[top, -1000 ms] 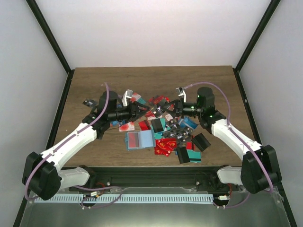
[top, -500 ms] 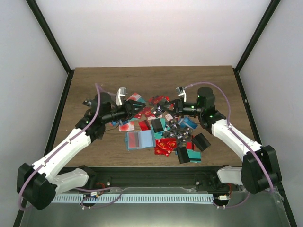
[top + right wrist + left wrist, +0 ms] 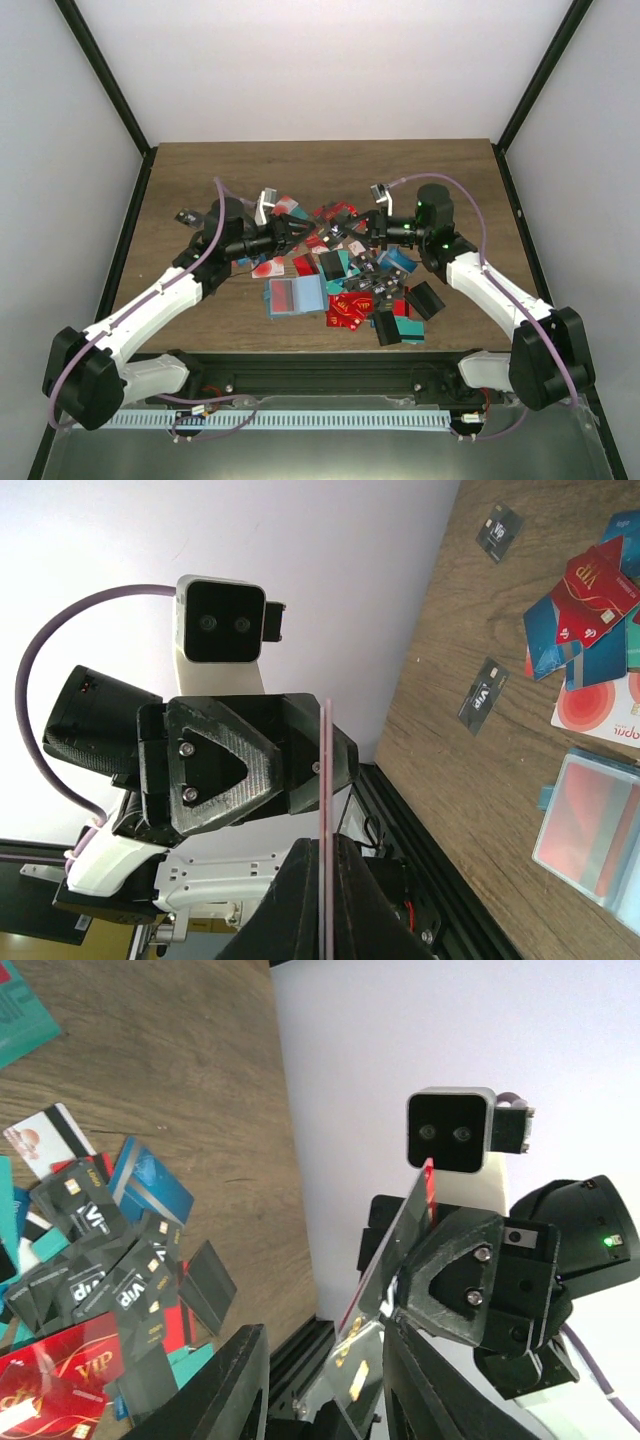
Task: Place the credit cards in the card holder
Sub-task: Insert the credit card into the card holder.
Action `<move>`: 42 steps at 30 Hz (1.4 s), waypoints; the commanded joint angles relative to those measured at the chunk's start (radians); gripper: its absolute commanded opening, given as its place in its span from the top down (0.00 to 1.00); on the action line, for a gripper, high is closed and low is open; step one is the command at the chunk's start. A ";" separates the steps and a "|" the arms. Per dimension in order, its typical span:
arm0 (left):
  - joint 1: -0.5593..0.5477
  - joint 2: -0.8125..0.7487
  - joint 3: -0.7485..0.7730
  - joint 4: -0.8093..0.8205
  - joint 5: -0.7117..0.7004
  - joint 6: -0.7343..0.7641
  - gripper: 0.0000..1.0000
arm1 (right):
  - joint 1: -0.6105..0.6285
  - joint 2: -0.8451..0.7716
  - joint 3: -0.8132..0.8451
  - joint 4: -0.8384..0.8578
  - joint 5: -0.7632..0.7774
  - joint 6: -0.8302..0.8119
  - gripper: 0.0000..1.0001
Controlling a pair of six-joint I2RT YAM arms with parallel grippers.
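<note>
My right gripper [image 3: 364,232] [image 3: 327,858] is shut on a thin reddish credit card [image 3: 325,780], edge-on in the right wrist view and held in the air above the pile. That card [image 3: 392,1260] reaches into my left gripper [image 3: 298,232] [image 3: 325,1360], which is open. It lies against one finger, with a wide gap to the other. Many more credit cards [image 3: 345,275] [image 3: 95,1260] are scattered over the table's middle. The card holder [image 3: 293,296] [image 3: 592,830], a teal-blue wallet, lies open below the left gripper with a red card showing in it.
Flat black cards lie at the near right of the pile. A lone dark card [image 3: 186,216] lies at the far left. The left arm's wrist camera [image 3: 222,620] faces the right one [image 3: 450,1130] at close range. Black frame posts stand at the table's far corners.
The left gripper swung left, then came back right towards the right gripper, so the held card now sits between its fingers; its jaws narrowed a little. The right arm has stayed still.
</note>
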 commanded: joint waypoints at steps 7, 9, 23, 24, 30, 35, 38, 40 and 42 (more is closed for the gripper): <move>-0.021 0.024 0.005 0.077 0.031 -0.017 0.71 | 0.030 0.017 0.037 0.014 -0.026 -0.011 0.99; -0.021 0.025 0.006 0.076 0.032 -0.017 0.72 | 0.030 0.018 0.038 0.015 -0.025 -0.011 0.99; -0.029 0.007 -0.001 0.057 0.025 -0.021 0.77 | 0.029 0.014 0.035 0.014 -0.013 -0.018 0.99; -0.030 0.006 -0.002 0.055 0.024 -0.021 0.77 | 0.030 0.016 0.036 0.015 -0.013 -0.019 0.99; -0.032 -0.003 -0.007 0.044 0.022 -0.021 0.77 | 0.029 0.025 0.029 0.039 -0.006 -0.009 0.99; -0.032 -0.006 -0.007 0.042 0.020 -0.020 0.80 | 0.029 0.032 0.034 0.038 -0.001 -0.011 0.99; -0.032 -0.007 -0.006 0.040 0.020 -0.020 0.85 | 0.030 0.033 0.031 0.032 0.002 -0.016 0.99; -0.032 -0.008 -0.005 0.036 0.019 -0.019 0.91 | 0.029 0.033 0.032 0.025 0.003 -0.022 0.99; -0.032 -0.010 -0.001 0.022 0.013 -0.012 0.96 | 0.030 0.032 0.037 0.003 0.011 -0.040 0.99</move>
